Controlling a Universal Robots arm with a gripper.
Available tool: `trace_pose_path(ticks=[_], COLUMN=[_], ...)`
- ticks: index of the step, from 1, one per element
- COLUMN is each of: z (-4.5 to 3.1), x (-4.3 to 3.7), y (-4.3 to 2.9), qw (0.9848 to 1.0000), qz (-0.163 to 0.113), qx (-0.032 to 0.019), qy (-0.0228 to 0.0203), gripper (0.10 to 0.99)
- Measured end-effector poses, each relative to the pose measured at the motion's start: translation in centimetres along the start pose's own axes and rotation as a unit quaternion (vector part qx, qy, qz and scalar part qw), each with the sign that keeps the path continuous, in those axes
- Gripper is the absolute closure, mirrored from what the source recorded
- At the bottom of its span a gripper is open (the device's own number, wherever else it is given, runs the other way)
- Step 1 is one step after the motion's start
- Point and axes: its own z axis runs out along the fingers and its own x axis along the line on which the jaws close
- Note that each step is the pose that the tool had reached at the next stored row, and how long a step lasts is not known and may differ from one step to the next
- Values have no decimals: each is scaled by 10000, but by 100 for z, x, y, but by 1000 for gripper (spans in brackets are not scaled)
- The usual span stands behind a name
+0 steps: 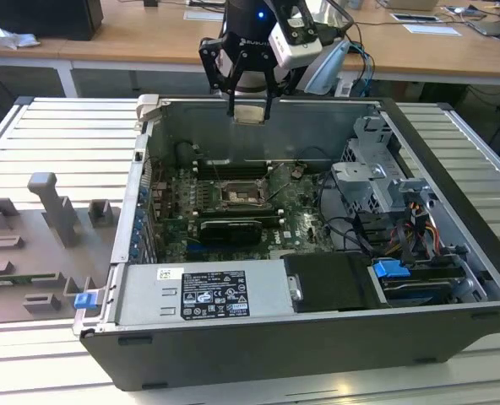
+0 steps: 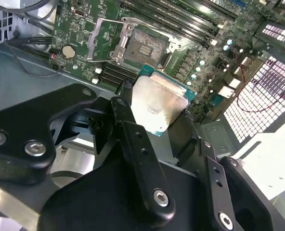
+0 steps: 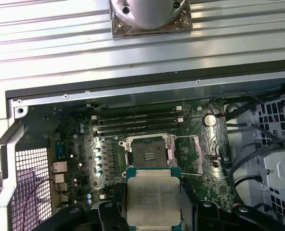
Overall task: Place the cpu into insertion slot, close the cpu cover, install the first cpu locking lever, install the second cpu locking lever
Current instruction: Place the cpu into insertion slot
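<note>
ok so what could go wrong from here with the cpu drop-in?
1. The gripper holds the cpu by two edges only, well above the motherboard. A slip would likely drop it onto components.
2. The insertion slot lies open and bare. A tilted or offset landing could damage its contacts.
3. The cpu cover stands open beside the slot. The gripper might clip it going down.

blk gripper [image 2: 156,110] pinching the cpu [image 2: 159,98] by 2 sides, shiny top showing, above green board [image 2: 80,29], insertion slot [image 2: 143,45] open w/ dark middle, cpu cover [image 2: 95,41] flipped up next to it
</note>
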Motion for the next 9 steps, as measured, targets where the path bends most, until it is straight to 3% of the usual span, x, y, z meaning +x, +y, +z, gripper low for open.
trace_pose_path(ticks=[9], z=[0], x=[0], y=[0], qw=[9996], qz=[280], qx=[-6], qy=[-25], gripper=[545])
